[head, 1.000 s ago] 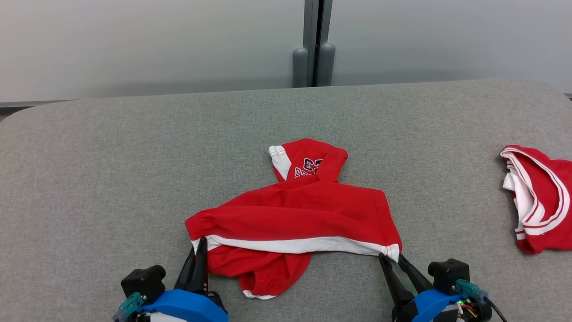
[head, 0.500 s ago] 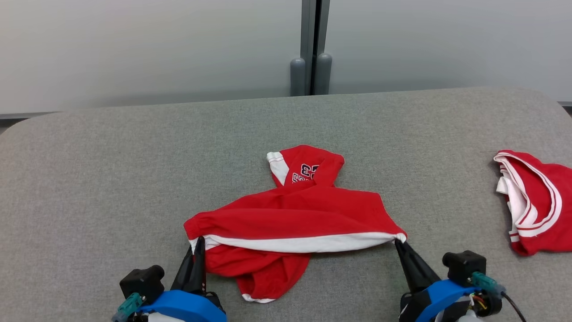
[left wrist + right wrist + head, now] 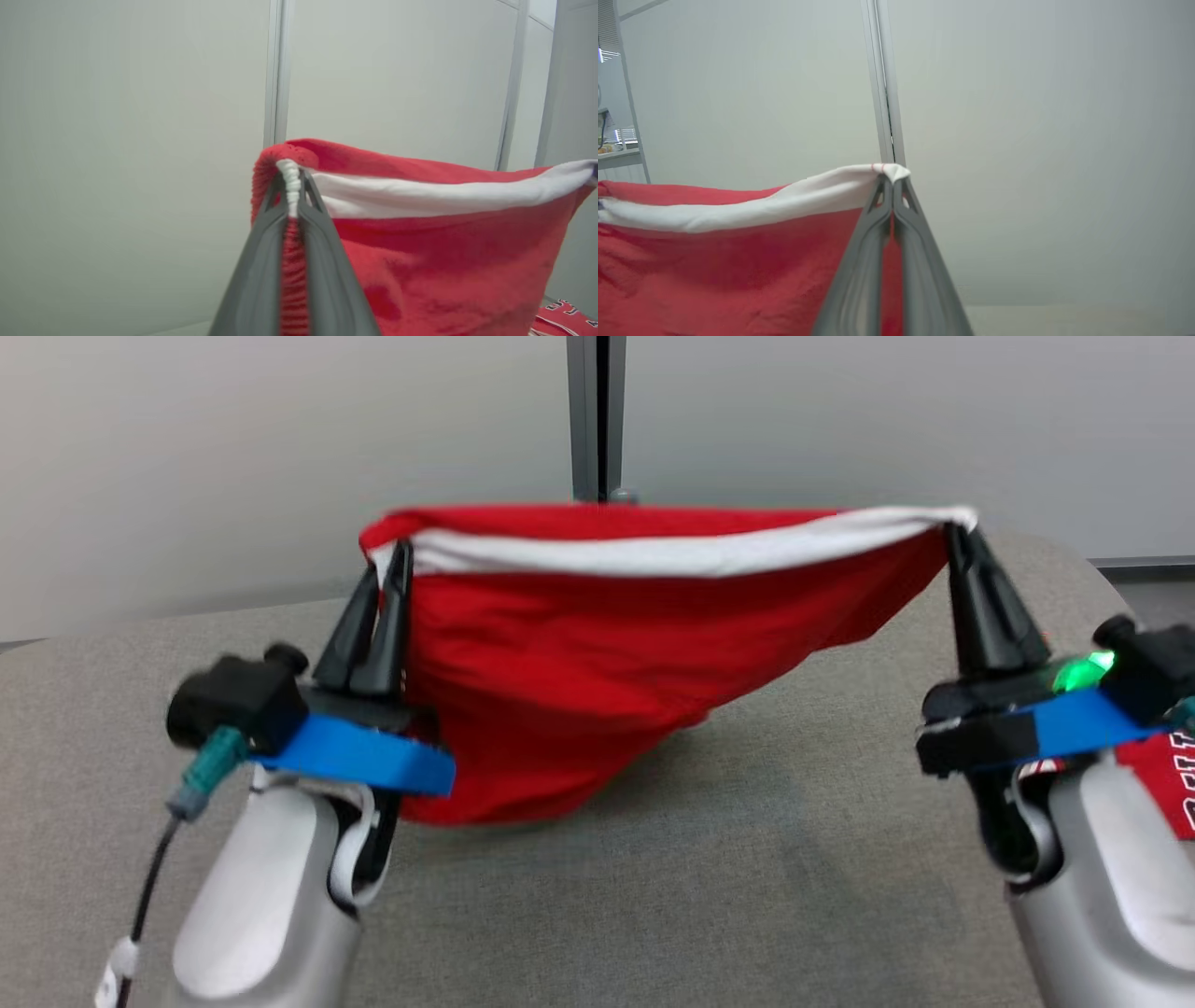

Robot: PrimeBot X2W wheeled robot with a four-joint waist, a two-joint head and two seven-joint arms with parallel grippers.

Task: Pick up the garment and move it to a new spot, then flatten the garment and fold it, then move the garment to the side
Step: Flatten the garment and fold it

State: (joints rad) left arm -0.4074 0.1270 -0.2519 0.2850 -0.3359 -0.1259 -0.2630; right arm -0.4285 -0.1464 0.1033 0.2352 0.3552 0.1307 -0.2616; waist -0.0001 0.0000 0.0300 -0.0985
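Grey fabric tabletop (image 3: 747,868) with pale wall panels behind, and a vertical grey post (image 3: 597,420) between the panels. Head view gives the overall layout: the red garment (image 3: 579,663) is up off the tabletop, stretched between both arms along its white band (image 3: 672,555), with the body sagging to a point low on the left side (can't tell if that low point touches the surface). Left claw (image 3: 392,555) is pressed together on the band's left end and right claw (image 3: 957,537) is pressed together on the right end, both with fingers pointing up. Left wrist view adds detail: left claw (image 3: 293,186) has the fingers clamped on bunched white rib and red cloth, which runs down between them, and the garment (image 3: 444,266) hangs off to that view's right. Right wrist view: right claw (image 3: 892,182) pinches a white corner right at the tips, with almost no gap, and the garment (image 3: 714,266) hangs to that view's left, with a shelf edge (image 3: 619,156) at far left. Green light (image 3: 1083,672) is lit on the right wrist. Count: 2 claws, both gripping; 2 red garments, the held one plus a second garment (image 3: 1162,775) with white lettering lying on the tabletop behind the right arm, also at the left wrist view's lower right corner (image 3: 560,317).
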